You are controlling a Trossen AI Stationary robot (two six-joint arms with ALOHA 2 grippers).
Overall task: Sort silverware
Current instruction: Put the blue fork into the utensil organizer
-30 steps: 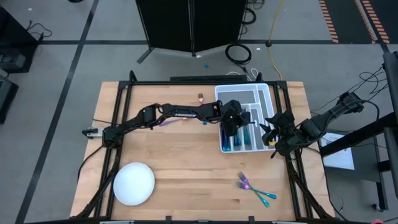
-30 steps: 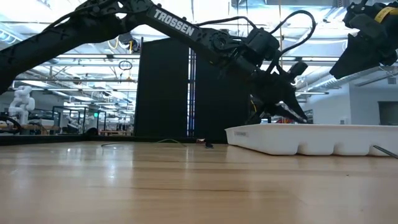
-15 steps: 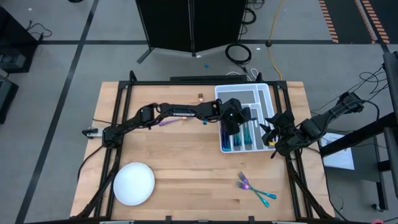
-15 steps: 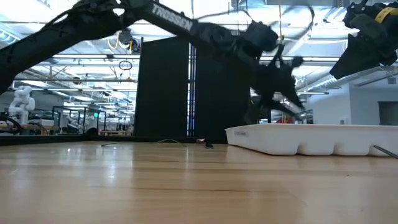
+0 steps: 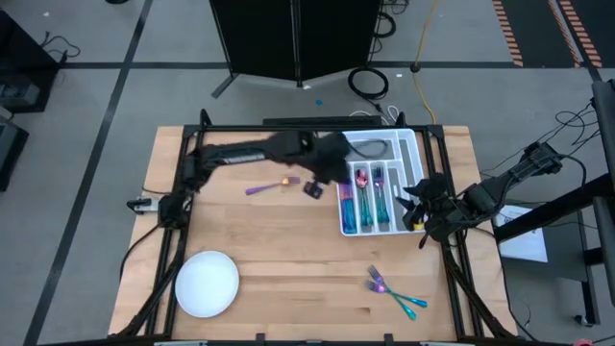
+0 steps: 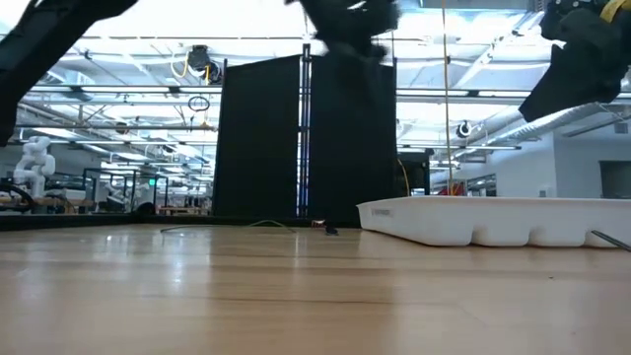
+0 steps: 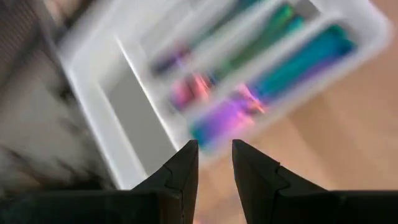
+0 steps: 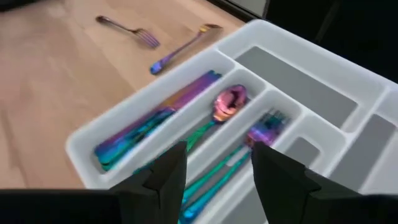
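My left claw (image 7: 214, 163) hangs part-open and empty at the tray's (image 5: 416, 144) nine-o'clock edge; my right claw (image 8: 214, 171), spread and empty, waits at three o'clock. Silverware (image 5: 377, 202) fills three slots. Loose pieces (image 5: 392, 291) lie at six o'clock, another (image 5: 266, 186) at nine, on the tabletop (image 5: 288, 259).

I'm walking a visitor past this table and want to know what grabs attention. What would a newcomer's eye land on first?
Probably the rainbow silverware lying sorted in the white divided tray at the table's far right. Then the left gripper beside the tray, empty. A few more pieces lie loose at the near edge, and a round white plate sits near left.
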